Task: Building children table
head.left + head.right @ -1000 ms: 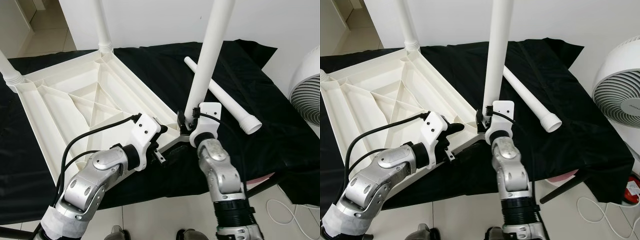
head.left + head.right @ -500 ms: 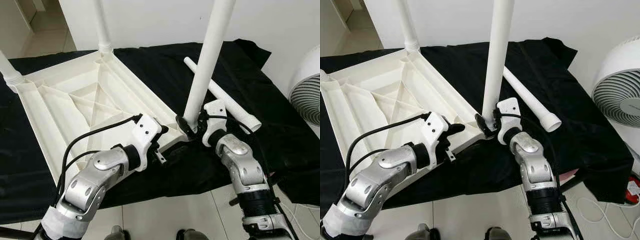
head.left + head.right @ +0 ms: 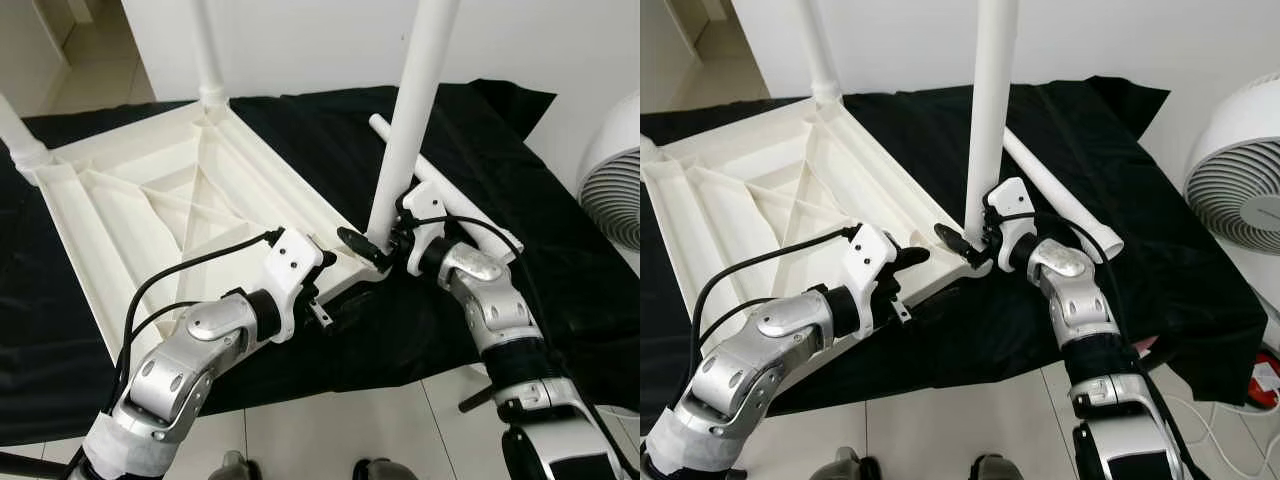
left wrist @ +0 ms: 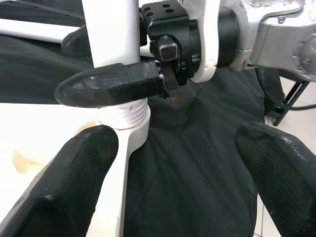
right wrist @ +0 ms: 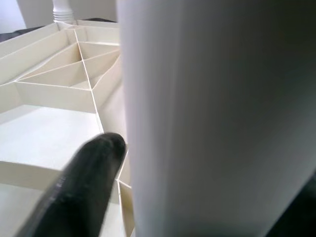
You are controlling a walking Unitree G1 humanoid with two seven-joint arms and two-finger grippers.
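Open around the upright table leg [image 3: 405,130], the right pincer [image 3: 372,248]; left pincer [image 3: 318,296] spread beside tabletop [image 3: 150,210].

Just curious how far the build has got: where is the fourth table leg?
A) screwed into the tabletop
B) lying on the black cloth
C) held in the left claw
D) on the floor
B: the loose leg lies flat on the black cloth, behind the right claw, which stands open around an upright leg.

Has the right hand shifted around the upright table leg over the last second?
Yes. The right hand has swung from the near side of the upright table leg round to its right, toward the loose leg lying on the black cloth.
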